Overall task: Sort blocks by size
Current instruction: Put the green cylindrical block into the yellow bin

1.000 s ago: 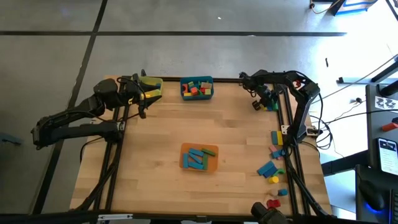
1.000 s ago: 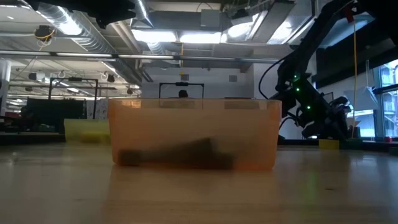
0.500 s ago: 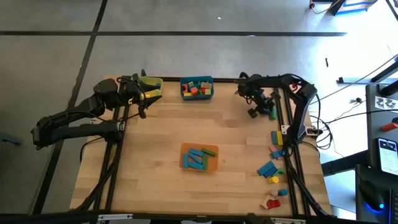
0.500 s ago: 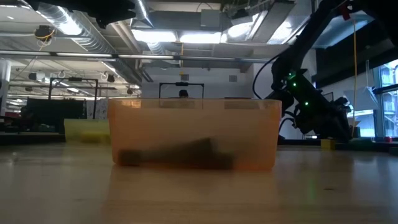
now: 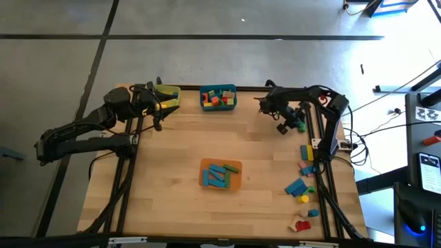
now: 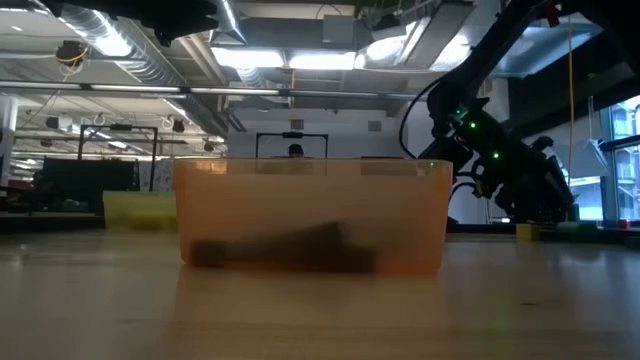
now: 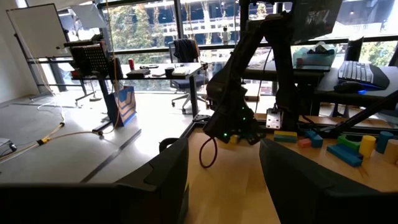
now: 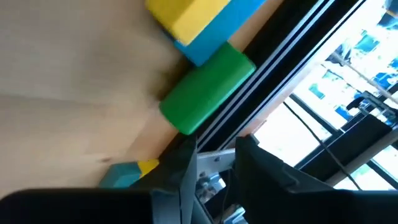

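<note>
A: High view. Where do the arms and blocks lie?
B: The left gripper (image 5: 160,105) hangs at the counter's (image 5: 172,179) far left corner, beside the yellow bin (image 5: 167,95). The right gripper (image 5: 281,125) is near the far right edge. Loose blocks (image 5: 303,184) trail down the right edge; others fill the teal bin (image 5: 218,97) at the far edge and the orange bin (image 5: 220,174) at mid-counter.

A: Low view?
B: The orange bin (image 6: 312,215) stands in front, dark blocks (image 6: 285,249) inside; the right arm (image 6: 490,160) is behind it to the right.

A: Left wrist view?
B: The left fingers (image 7: 155,180) are partly apart with nothing between them. Across the counter stands the right arm (image 7: 239,106), with blocks (image 7: 345,149) along the edge.

A: Right wrist view?
B: The right fingers (image 8: 186,163) are partly apart; whether they grip anything, I cannot tell. A green block (image 8: 208,87) lies at the counter's edge, touching a blue block (image 8: 221,34).
</note>
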`<action>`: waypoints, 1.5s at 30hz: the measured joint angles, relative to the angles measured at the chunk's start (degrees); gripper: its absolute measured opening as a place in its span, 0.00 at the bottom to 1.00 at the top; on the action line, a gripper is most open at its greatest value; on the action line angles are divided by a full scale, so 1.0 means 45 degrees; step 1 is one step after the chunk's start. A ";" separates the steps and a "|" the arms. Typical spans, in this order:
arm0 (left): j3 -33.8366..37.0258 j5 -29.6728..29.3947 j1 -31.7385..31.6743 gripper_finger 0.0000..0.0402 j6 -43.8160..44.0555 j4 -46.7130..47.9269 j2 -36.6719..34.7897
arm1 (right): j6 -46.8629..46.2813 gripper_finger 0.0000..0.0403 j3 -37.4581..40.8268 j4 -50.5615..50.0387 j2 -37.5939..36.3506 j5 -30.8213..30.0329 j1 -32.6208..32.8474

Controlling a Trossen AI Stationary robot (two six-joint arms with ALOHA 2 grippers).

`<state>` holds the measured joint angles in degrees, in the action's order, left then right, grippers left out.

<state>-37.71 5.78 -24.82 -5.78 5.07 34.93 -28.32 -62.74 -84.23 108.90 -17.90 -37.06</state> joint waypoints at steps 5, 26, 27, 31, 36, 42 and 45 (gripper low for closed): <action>0.0000 0.0000 -0.0004 0.45 0.0000 0.0027 0.0003 | -0.0013 0.27 0.0002 0.0364 -0.0002 0.0069 -0.0017; 0.0000 0.0000 0.0000 0.45 -0.0018 -0.0022 0.0003 | -0.0075 0.57 0.0888 0.0809 -0.1596 0.0608 -0.0019; 0.0000 0.0000 -0.0005 0.45 -0.0015 -0.0025 -0.0002 | -0.0078 0.56 0.0884 0.0864 -0.1914 0.0708 -0.0019; 0.0000 0.0000 -0.0004 0.45 -0.0015 -0.0009 0.0003 | -0.0398 0.55 0.1241 0.1551 -0.2997 0.0791 -0.0192; 0.0000 0.0000 0.0000 0.45 0.0000 0.0042 -0.0002 | -0.1062 0.55 0.2500 0.2862 -0.3737 0.0819 -0.0745; 0.0000 0.0000 -0.0002 0.45 -0.0004 0.0012 0.0000 | -0.1341 0.55 0.3665 0.4097 -0.3798 0.0755 -0.1383; 0.0000 0.0000 -0.0004 0.45 -0.0020 -0.0027 -0.0002 | -0.1330 0.55 0.4071 0.4864 -0.3798 0.0835 -0.1556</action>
<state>-37.71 5.78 -24.84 -5.87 4.95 34.92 -34.30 -44.42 -62.35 91.81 -14.14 -44.06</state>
